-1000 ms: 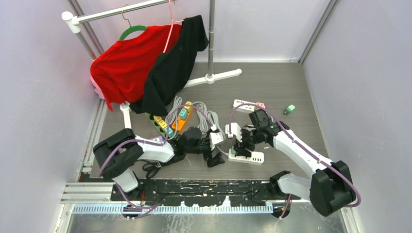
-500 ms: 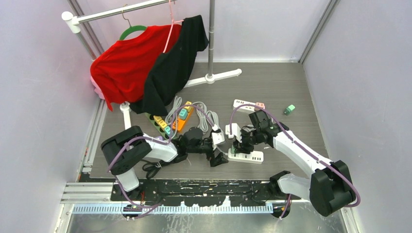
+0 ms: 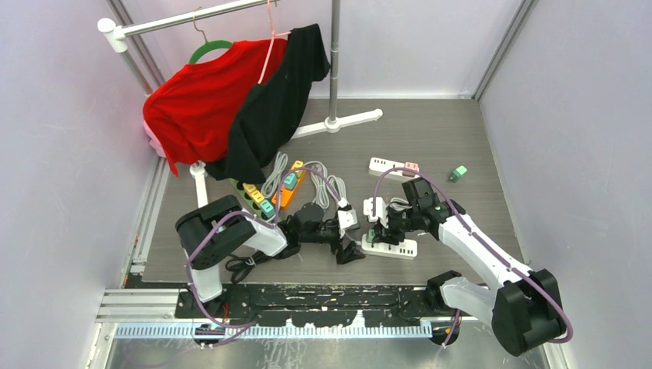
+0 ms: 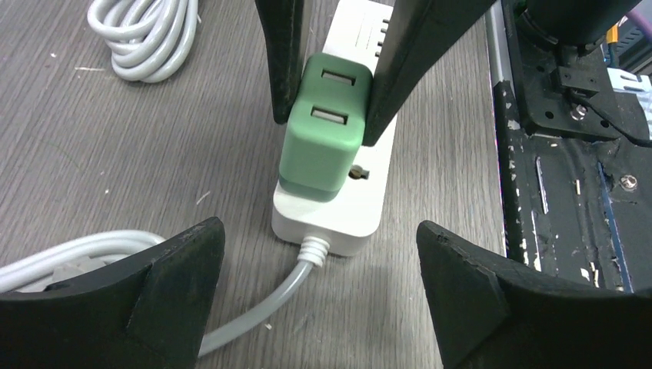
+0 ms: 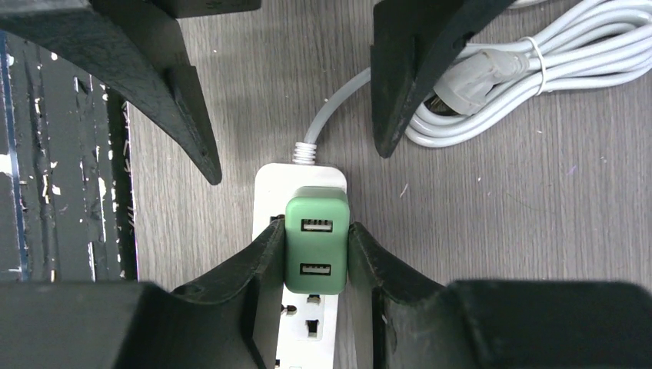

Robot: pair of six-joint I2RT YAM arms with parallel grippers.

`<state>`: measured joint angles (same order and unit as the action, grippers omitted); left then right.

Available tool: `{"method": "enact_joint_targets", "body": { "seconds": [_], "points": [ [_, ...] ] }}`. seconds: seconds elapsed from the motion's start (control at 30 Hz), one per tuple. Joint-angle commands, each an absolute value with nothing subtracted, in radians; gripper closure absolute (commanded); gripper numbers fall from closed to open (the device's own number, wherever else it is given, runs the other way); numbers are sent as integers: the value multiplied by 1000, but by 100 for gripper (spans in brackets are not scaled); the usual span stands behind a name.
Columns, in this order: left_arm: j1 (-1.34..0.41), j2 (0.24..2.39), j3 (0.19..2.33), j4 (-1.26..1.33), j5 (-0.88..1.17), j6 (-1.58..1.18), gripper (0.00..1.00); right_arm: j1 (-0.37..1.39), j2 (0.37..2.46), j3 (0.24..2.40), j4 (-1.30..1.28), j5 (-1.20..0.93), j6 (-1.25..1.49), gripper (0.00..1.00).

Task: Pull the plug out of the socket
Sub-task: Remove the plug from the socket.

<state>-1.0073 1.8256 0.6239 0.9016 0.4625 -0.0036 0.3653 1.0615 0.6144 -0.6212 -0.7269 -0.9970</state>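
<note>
Position of the work: the green plug [image 4: 321,146] is seated in the white power strip [image 5: 265,192], at the end where the grey cord [image 4: 254,319] enters. The strip lies flat on the table [image 4: 115,154], near its front edge. I judge the plug fully home, though the prongs are hidden.

Right gripper [image 5: 315,265]: clamped on the plug, one finger flat against each side face. The grip sits squarely across the body in the right wrist view, with no visible tilt.

Left gripper [image 4: 319,254]: fingers spread wide, one either side of the strip's cord end. Neither finger appears to touch the strip.

Step in hand: extraction. Nothing pins the strip, so in my judgement a bare lift risks carrying the strip up with the plug.

Recommendations:
- I would first bring the left fingers down onto or around the strip's cord end to hold it against the table.
- I would then draw the plug straight out, square to the strip's face, without rocking.
- I would keep the clamp firm; the plug's sides look smooth and could slip.
</note>
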Motion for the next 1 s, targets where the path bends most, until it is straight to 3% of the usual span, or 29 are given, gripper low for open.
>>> {"method": "enact_joint_targets", "body": {
  "seconds": [0.0, 0.73, 0.97],
  "points": [
    [-1014, 1841, 675, 1000, 489, -9, 7, 364, 1031, 628, -620, -808, -1049, 99],
    [-1022, 1826, 664, 966, 486, -3, 12, 355, 1015, 709, -666, -879, -978, 99],
    [-1022, 1802, 689, 899, 495, 3, 26, 356, 1012, 720, -689, -903, -981, 99]
  ]
}}
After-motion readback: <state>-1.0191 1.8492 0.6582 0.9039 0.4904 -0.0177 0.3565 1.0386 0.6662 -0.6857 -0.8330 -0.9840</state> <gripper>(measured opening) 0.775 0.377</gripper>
